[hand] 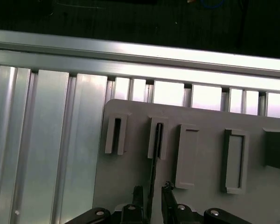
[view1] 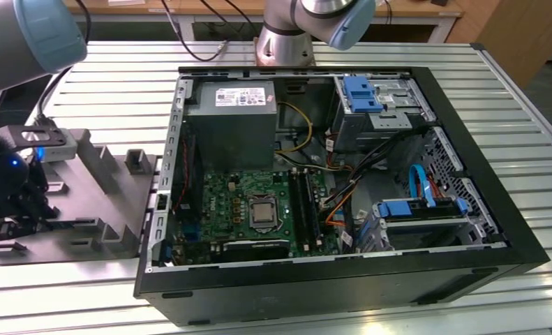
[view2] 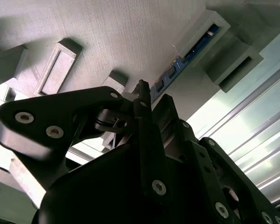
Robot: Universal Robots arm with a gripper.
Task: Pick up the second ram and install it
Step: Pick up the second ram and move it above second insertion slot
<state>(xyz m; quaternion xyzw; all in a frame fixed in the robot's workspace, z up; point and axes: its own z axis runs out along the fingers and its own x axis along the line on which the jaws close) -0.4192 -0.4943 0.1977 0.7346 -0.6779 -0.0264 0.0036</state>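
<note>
Gripper (hand: 152, 190): fingers spread, placed either side of the ram (hand: 155, 149);
Ram: seated in a gray holder (hand: 203, 114) slot

Robotics lab or workshop is indicated: arm base (view1: 285, 43) is mounted on a slotted aluminium bench (view1: 499, 84), an opened PC tower (view1: 350, 279) is laid on it, a grey fixture plate (view1: 99, 209) is set beside.

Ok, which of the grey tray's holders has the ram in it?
The holder straight ahead of the pincer: the second ram, a thin dark strip, stands in its slot. The neighbouring slotted holder is empty.
</note>
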